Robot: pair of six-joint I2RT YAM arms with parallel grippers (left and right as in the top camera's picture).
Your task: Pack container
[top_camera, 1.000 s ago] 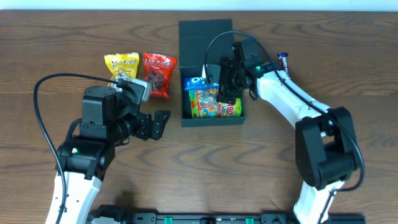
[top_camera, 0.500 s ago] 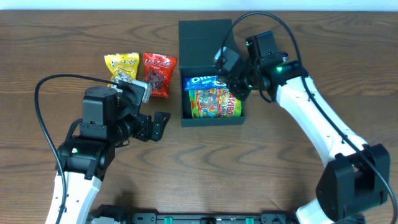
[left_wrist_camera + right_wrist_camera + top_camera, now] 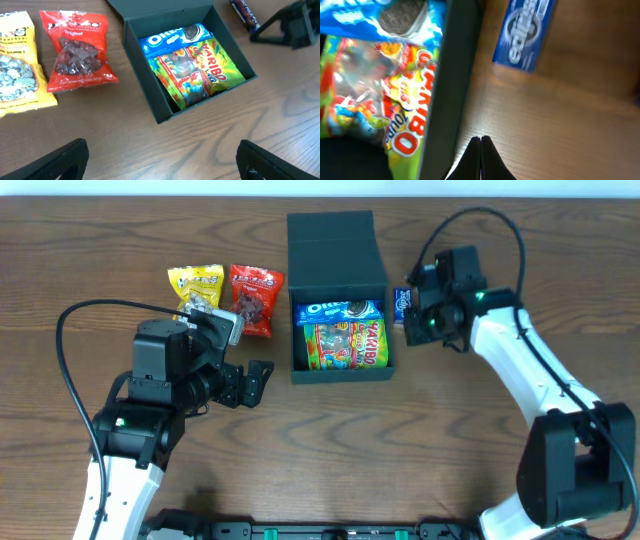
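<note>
The container (image 3: pixel 340 370) is a dark teal box with its flap lid (image 3: pixel 335 242) folded open at the back. Inside it lie a blue Oreo packet (image 3: pixel 340 310) and a green Haribo packet (image 3: pixel 347 343). My right gripper (image 3: pixel 414 328) is shut on nothing, over the table just right of the box. In the right wrist view its closed fingertips (image 3: pixel 480 150) stand beside the container wall (image 3: pixel 451 85), with a blue snack packet (image 3: pixel 525 31) beyond. My left gripper (image 3: pixel 258 380) is open and empty, left of the box; its fingers (image 3: pixel 70 156) frame bare wood.
A yellow snack packet (image 3: pixel 195 286) and a red snack packet (image 3: pixel 256 298) lie on the table left of the container. The blue packet (image 3: pixel 402 303) lies just right of the box. A black cable (image 3: pixel 75 350) loops by the left arm.
My right gripper has come up out of the container, shut, and moved right to the table beside it. The packets in the box now show fully. The left arm has not moved.
</note>
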